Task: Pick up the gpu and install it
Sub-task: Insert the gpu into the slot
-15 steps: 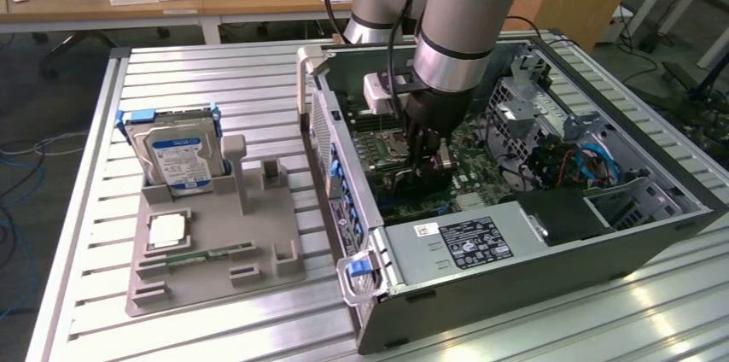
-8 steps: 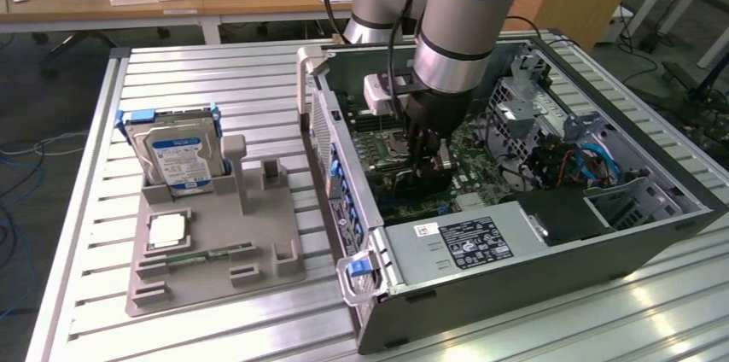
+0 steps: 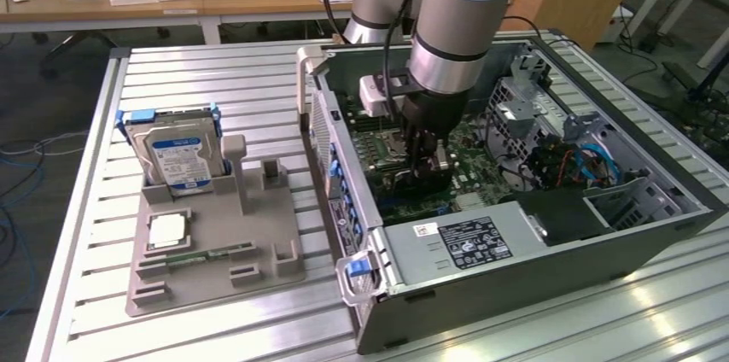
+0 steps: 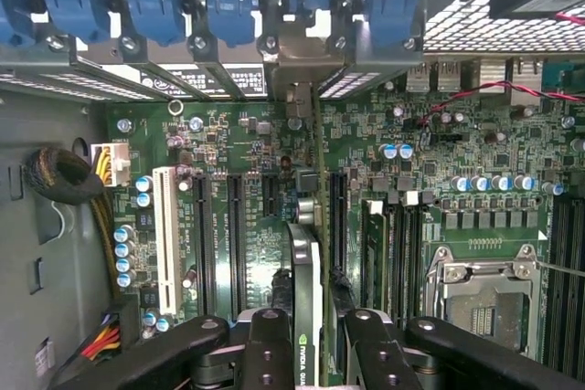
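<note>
My gripper (image 3: 424, 172) is down inside the open computer case (image 3: 341, 136), just above the green motherboard (image 4: 457, 148). It is shut on the gpu (image 4: 307, 271), a thin dark card seen edge-on in the wrist view, clamped between the two black fingers (image 4: 267, 344). The card stands upright along a black expansion slot. Its silver bracket end (image 4: 297, 66) sits at the case's rear slot openings, under the blue clips (image 4: 233, 11). How deep the card sits in the slot is hidden by the card itself.
On the exterior view's left, a grey holder (image 3: 268, 247) on the slatted table carries a silver hard drive (image 3: 177, 157), a processor chip (image 3: 167, 231) and a green memory stick (image 3: 211, 253). Inside the case are the power supply (image 3: 479, 238), the processor socket (image 4: 483, 294) and cables (image 4: 64, 175).
</note>
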Robot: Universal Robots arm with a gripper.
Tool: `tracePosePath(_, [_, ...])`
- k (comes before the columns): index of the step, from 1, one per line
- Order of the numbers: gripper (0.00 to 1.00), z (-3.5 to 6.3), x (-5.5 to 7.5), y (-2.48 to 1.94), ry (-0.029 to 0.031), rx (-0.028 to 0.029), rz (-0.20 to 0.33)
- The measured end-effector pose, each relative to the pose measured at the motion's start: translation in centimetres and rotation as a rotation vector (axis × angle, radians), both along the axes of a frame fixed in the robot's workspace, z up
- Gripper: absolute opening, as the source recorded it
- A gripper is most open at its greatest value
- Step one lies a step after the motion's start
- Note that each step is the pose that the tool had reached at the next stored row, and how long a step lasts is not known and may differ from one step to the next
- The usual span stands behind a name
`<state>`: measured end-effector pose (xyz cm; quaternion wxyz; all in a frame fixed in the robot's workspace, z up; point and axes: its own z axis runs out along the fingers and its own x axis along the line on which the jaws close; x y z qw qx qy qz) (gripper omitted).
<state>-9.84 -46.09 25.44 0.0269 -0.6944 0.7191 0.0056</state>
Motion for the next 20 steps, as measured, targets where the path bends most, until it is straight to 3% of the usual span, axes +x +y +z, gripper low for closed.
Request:
tracePosePath(10, [0.27,-0.02,-0.07,0.01,-0.0002,0.0006,-0.001])
tracePosePath(11, [0.34,-0.01,-0.04,0.01,-0.0001,0.0002,-0.001])
tracePosePath(16, [0.34,0.0,-0.02,0.0,0.0,-0.0001,0.0])
tracePosePath(20, [0.34,0.43,-0.02,0.0,0.0,-0.0001,0.0])
